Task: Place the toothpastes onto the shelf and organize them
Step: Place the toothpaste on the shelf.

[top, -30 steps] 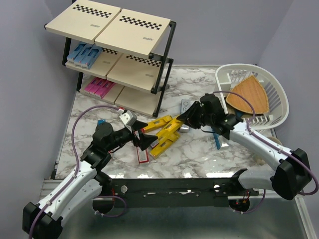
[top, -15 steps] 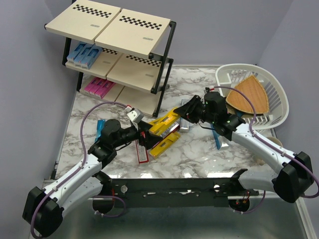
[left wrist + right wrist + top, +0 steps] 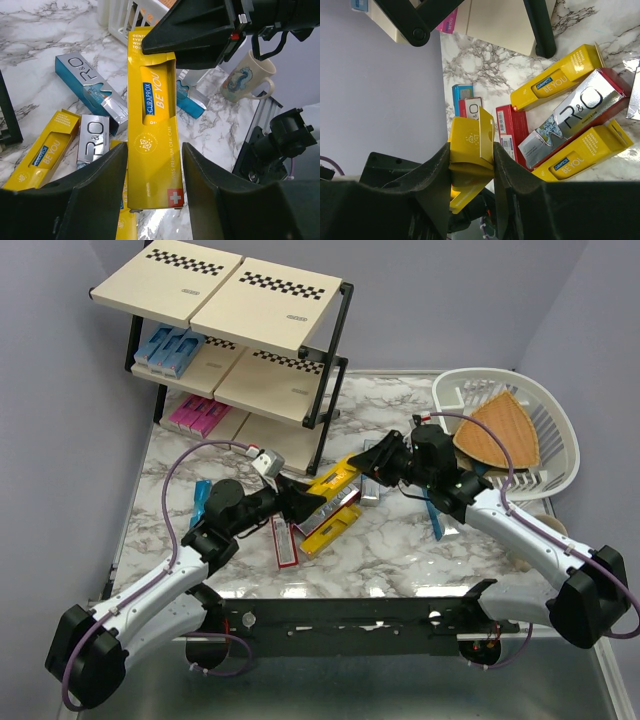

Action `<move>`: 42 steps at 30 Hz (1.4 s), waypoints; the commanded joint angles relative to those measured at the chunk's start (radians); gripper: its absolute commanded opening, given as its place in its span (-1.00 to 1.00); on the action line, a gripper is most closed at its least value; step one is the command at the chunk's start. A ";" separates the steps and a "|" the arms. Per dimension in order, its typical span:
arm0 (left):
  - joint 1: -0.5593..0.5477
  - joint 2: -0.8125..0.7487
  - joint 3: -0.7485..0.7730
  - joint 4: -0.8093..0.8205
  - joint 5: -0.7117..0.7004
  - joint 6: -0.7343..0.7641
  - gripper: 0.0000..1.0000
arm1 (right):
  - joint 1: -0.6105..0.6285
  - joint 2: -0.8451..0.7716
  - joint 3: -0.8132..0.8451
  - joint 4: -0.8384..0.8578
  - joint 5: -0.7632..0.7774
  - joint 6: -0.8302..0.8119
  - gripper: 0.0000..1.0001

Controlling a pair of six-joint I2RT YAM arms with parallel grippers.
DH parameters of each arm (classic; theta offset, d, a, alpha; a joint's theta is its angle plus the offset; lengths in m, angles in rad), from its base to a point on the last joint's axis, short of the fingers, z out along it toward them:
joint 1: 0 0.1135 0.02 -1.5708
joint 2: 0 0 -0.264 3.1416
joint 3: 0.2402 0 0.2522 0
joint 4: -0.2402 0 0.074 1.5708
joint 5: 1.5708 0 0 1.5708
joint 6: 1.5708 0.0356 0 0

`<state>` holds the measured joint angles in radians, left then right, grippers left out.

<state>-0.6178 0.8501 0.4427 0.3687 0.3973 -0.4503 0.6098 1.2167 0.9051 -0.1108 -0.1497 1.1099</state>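
A yellow toothpaste (image 3: 335, 480) hangs above the table between both arms. My right gripper (image 3: 471, 165) is shut on its far end (image 3: 468, 142). My left gripper (image 3: 154, 200) is closing on the near end (image 3: 152, 125), with its fingers (image 3: 90, 195) on either side of the box. Below lie more toothpastes: yellow (image 3: 330, 525), red (image 3: 285, 545), silver (image 3: 92, 145) and teal (image 3: 85, 82). The shelf (image 3: 250, 300) stands at the back left, with blue toothpastes (image 3: 165, 350) on its middle tier and pink ones (image 3: 195, 417) on the bottom tier.
A white basket (image 3: 500, 375) with a wedge-shaped wooden board (image 3: 500, 430) sits at the back right. A printed mug (image 3: 245, 77) stands near the table's right edge. A blue box (image 3: 436, 520) lies under the right arm.
The right gripper lifted the yellow box toward the left arm. The left gripper moved level to the box's free end, and its jaws went from wide open to partly closed around it.
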 commanded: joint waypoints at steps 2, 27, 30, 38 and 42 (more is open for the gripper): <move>-0.016 -0.005 -0.004 0.038 -0.043 -0.028 0.08 | -0.001 -0.023 -0.012 0.053 -0.014 0.008 -0.37; -0.019 -0.197 0.174 -0.365 -0.451 0.231 -0.35 | -0.018 -0.069 0.092 -0.095 0.096 -0.197 0.68; -0.019 -0.188 0.253 -0.456 -0.554 0.269 -0.35 | -0.022 -0.085 0.124 -0.142 0.144 -0.254 0.68; -0.010 0.001 0.461 -0.548 -0.678 0.361 -0.34 | -0.030 -0.124 0.152 -0.182 0.243 -0.378 0.69; 0.029 0.119 0.551 -0.475 -0.626 0.390 -0.34 | -0.035 -0.151 0.158 -0.193 0.278 -0.438 0.69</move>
<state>-0.6243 0.8608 0.9112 -0.1577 -0.2146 -0.1253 0.5850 1.1000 1.0298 -0.2523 0.0460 0.7761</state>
